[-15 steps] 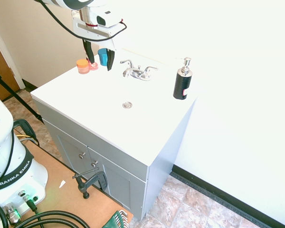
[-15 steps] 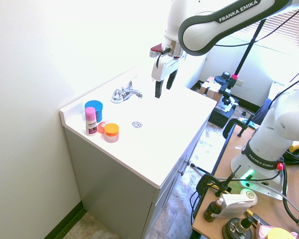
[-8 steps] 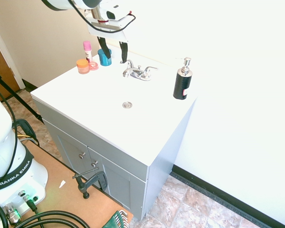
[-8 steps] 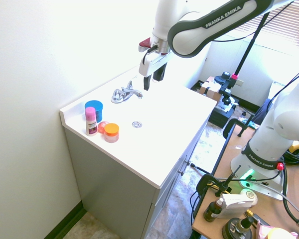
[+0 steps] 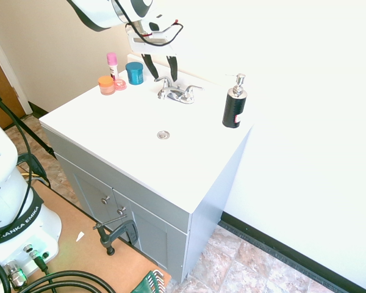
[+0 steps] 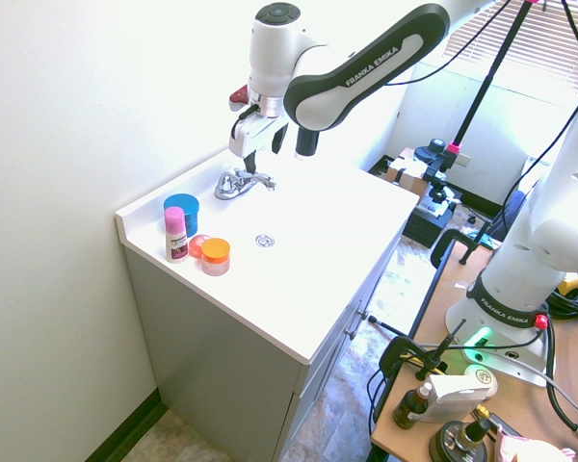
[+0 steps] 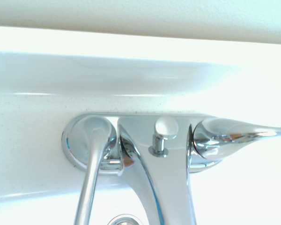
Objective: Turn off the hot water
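Vanity [image 5: 140,152] seen from high at its front corner, faucet [image 5: 177,93] beyond. Second exterior view taken from the opposite end. Faucet [image 7: 145,154] filmed close from above by wrist camera.

Chrome faucet [image 7: 154,159], left lever [image 7: 91,168] seemingly forward

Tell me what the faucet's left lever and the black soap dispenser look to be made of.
Left chrome faucet lever: polished chrome-plated metal, judging by mirror-like reflections. Black cylindrical soap dispenser: glossy black body, plastic or coated metal, unclear; its pump top looks silvery metallic.
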Motion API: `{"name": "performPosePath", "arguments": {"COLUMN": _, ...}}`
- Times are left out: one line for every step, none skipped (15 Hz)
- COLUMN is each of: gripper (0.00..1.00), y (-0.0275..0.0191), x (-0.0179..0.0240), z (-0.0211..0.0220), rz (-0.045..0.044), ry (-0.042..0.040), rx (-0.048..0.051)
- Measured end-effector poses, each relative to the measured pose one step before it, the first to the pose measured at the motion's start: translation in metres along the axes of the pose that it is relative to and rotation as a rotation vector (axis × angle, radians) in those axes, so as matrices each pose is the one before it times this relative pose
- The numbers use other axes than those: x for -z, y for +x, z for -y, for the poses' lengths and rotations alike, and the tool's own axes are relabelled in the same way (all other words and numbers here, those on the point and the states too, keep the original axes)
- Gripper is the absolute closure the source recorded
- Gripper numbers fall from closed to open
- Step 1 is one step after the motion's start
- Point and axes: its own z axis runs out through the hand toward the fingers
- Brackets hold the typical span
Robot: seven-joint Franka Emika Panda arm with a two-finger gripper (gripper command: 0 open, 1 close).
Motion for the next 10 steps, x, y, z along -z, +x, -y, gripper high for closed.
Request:
{"name": "performPosePath", "arguments": {"gripper": 0.00, "y": 0.00134, "x": -0.00613, "z": 0.00258, "rz": 0.00081, "ry": -0.00711, "rx": 0.00202}}
{"name": "performPosePath", "arguments": {"gripper": 0.00, "y": -0.00017, "x": -0.00653, "z": 0.00217, "rz": 0.00421, "ry": -0.00747, "rx": 0.00205}}
{"name": "performPosePath", "arguments": {"gripper": 0.00, "y": -0.00056, "x": -0.00553, "z": 0.00240, "rz": 0.00388, "ry": -0.00586, "rx": 0.00243}}
{"name": "performPosePath", "arguments": {"gripper": 0.00, "y": -0.00106, "x": -0.00474, "z": 0.00319, "rz": 0.00378, "ry": -0.00429, "rx": 0.00293}}
{"name": "performPosePath", "arguments": {"gripper": 0.00, "y": -0.00116, "x": -0.00392, "z": 0.00319, "rz": 0.00388, "ry": -0.00281, "rx": 0.00181}}
{"name": "performPosePath", "arguments": {"gripper": 0.00, "y": 0.00009, "x": -0.00235, "z": 0.00344, "rz": 0.00369, "ry": 0.00053, "rx": -0.00127}}
{"name": "performPosePath", "arguments": {"gripper": 0.00, "y": -0.00040, "x": -0.00133, "z": 0.00340, "rz": 0.00480, "ry": 0.00226, "rx": -0.00118}}
{"name": "performPosePath", "arguments": {"gripper": 0.00, "y": 0.00025, "x": -0.00019, "z": 0.00365, "rz": 0.00264, "ry": 0.00346, "rx": 0.00080}}
{"name": "performPosePath", "arguments": {"gripper": 0.00, "y": 0.00005, "x": 0.00057, "z": 0.00509, "rz": 0.00313, "ry": 0.00353, "rx": 0.00299}}
{"name": "performPosePath", "arguments": {"gripper": 0.00, "y": 0.00003, "x": 0.00228, "z": 0.00657, "rz": 0.00091, "ry": 0.00434, "rx": 0.00315}}
